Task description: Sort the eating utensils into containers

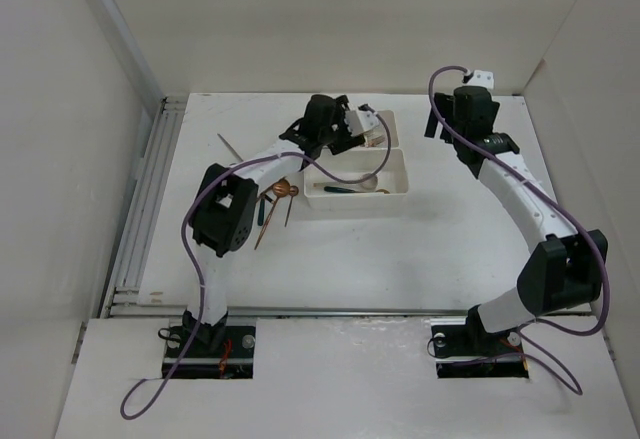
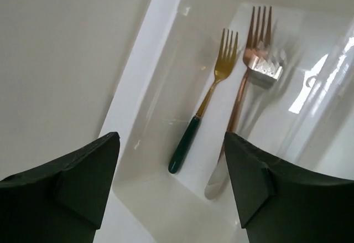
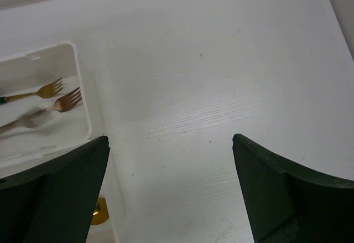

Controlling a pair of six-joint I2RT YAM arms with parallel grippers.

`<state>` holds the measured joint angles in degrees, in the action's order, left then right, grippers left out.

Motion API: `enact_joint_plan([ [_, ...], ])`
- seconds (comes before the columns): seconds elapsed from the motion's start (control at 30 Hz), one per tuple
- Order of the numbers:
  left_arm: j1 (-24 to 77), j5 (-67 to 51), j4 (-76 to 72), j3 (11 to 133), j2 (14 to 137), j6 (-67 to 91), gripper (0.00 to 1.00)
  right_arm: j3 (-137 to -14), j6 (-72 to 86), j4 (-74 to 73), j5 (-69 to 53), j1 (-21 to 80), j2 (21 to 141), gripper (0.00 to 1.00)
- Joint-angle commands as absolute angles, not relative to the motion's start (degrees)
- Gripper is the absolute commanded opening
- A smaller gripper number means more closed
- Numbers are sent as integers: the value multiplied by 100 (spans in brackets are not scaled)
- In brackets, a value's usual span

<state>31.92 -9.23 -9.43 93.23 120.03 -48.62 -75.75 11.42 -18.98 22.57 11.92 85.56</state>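
Two white bins lie side by side mid-table: the far bin (image 1: 392,122) and the near bin (image 1: 404,173). My left gripper (image 1: 365,134) hovers over the far bin, open and empty (image 2: 171,138). Below it in the far bin (image 2: 166,88) lie a gold fork with a dark green handle (image 2: 213,91), a copper fork (image 2: 243,88) and a silver fork (image 2: 265,68). The near bin holds a dark-handled utensil (image 1: 338,188) and a spoon (image 1: 377,183). My right gripper (image 1: 445,119) is open and empty over bare table (image 3: 170,138), right of the bins.
Loose utensils lie on the table left of the bins: a copper spoon (image 1: 286,191), several slim ones (image 1: 265,217), and a thin one farther left (image 1: 231,146). The right wrist view shows the far bin (image 3: 83,88) and a gold spoon bowl (image 3: 99,211). White walls surround the table.
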Motion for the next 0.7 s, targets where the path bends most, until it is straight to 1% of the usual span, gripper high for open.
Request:
enact_joint_plan([
  [0.0, 3138, -871, -1302, 9754, 11751, -4387, 75, -7866, 1020, -1819, 2259, 1116, 8525, 97],
  [0.03, 3138, -644, -1214, 9852, 11699, -4229, 77, -7866, 1020, -1819, 2259, 1116, 8525, 97],
  [0.13, 3033, -161, -820, 10256, 11401, -3325, 79, -7866, 1020, -1819, 2084, 1116, 8525, 97],
  [0.2, 2778, 34, -442, 10467, 11242, -2701, 75, -7866, 1081, -1819, 2004, 1186, 8578, 97],
  [0.23, 2664, 96, 161, 10642, 11172, -2107, 73, -7866, 1081, -1819, 2004, 1187, 8578, 97],
  [0.3, 2269, -156, 1101, 10513, 10830, -1559, 63, -7866, 1134, -1819, 2004, 1414, 8578, 97],
  [0.33, 2128, -158, 1107, 10346, 10828, -1556, 59, -7866, 1195, -1819, 2004, 1493, 8630, 97],
  [0.37, 1814, -376, 1586, 10127, 10593, -1347, 54, -7866, 1195, -1819, 2056, 1564, 8631, 97],
  [0.4, 1645, -517, 1765, 9864, 10460, -1293, 46, -7866, 1256, -1819, 2109, 1712, 8631, 97],
  [0.43, 1470, -640, 1888, 9566, 10320, -1292, 43, -7918, 1257, -1819, 2109, 1783, 8683, 97],
  [0.47, 1302, -763, 1959, 8884, 10170, -1292, 40, -7919, 1326, -1819, 2109, 1854, 8684, 97],
  [0.53, 802, -913, 1847, 8221, 9696, -1292, 38, -7919, 1397, -1881, 2162, 2030, 8684, 97],
  [0.57, 643, -914, 1759, 7678, 9573, -1353, 38, -7919, 1484, -1881, 2162, 2091, 8684, 97],
  [0.67, 115, -976, 1223, 7068, 9308, -1862, 38, -7919, 1538, -1995, 2162, 2293, 8684, 97],
])
